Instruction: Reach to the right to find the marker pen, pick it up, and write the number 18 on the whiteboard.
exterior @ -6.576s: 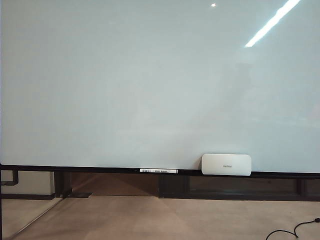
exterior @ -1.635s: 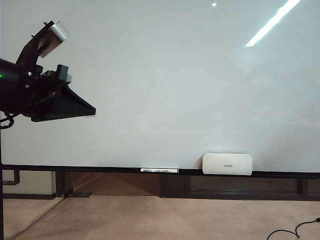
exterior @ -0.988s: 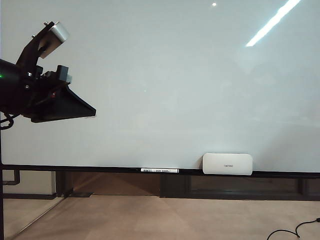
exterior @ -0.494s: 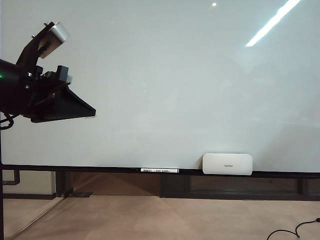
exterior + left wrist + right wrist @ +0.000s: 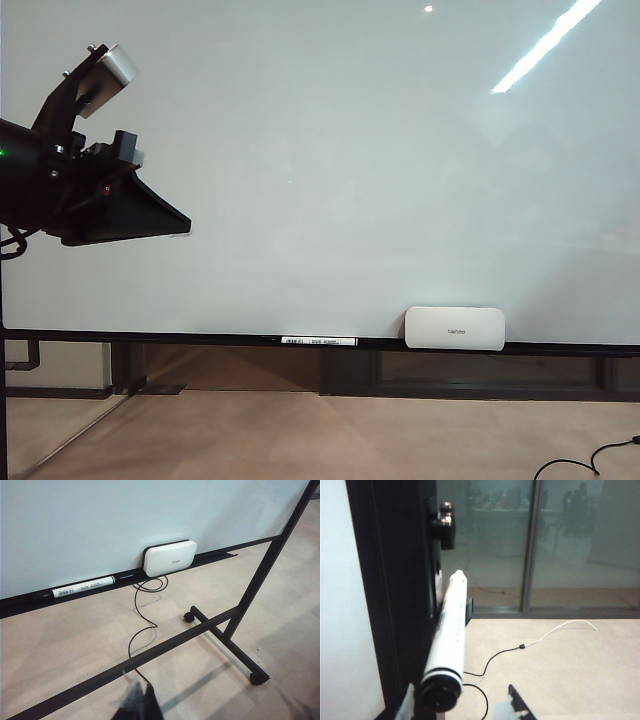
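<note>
Whiteboard (image 5: 330,150) fills the exterior view, with an eraser (image 5: 454,328) and a second marker (image 5: 318,342) on its ledge. The left end effector (image 5: 165,220) hangs before the board's left side; I cannot tell its state. The right end effector (image 5: 462,707) stands apart, with the marker pen (image 5: 449,630) between its fingertips, nearer one of them.

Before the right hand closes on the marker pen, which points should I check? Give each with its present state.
Marker pen centred between the right hand's fingers: not ok, it sits by one finger.
Right hand, beside the board's black frame, open: ok.
Whiteboard blank for the 18: ok.
Left hand, at the board's left, open or shut: cannot tell.
Second pen and eraser resting on the ledge: ok.
</note>
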Robot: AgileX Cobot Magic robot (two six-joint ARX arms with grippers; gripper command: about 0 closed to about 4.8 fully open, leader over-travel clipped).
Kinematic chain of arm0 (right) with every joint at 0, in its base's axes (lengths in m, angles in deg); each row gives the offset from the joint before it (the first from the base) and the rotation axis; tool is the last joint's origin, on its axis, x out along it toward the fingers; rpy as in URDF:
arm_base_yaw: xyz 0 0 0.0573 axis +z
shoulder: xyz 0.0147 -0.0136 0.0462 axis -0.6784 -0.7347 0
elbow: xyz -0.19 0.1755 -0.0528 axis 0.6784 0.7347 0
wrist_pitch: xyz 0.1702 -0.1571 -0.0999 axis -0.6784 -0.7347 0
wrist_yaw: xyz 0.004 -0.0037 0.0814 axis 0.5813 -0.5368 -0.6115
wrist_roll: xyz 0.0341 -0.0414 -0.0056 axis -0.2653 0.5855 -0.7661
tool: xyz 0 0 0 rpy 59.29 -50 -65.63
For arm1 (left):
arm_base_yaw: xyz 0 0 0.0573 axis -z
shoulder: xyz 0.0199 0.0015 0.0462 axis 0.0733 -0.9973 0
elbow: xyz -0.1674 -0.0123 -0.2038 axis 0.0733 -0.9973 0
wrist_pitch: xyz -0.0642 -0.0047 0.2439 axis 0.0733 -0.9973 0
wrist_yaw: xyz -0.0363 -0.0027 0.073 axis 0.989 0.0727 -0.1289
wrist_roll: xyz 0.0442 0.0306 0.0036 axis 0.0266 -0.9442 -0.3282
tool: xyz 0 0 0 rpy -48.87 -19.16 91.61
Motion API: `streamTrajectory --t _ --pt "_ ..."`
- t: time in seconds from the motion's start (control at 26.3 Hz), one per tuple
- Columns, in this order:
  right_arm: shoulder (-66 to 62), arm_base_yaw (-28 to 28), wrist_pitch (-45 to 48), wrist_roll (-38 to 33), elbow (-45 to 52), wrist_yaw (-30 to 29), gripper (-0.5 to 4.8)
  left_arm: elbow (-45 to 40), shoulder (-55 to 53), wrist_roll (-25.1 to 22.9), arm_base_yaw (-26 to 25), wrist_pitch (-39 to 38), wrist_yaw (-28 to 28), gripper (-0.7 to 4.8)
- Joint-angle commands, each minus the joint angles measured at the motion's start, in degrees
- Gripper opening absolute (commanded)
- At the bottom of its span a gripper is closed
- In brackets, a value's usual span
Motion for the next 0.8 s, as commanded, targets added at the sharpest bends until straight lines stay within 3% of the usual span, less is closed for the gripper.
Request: streamTrajectory --t 0.04,0.8 --pt "0.2 0.0 0.6 -1.6 -1.1 -0.1 2.35 0.2 0.2 0.1 0.0 0.5 0.1 -0.05" --pt "0.2 1.5 -1.6 -1.5 -3.7 -0.3 2.3 0.2 0.2 -1.2 0.0 -0.2 -1.1 -0.05"
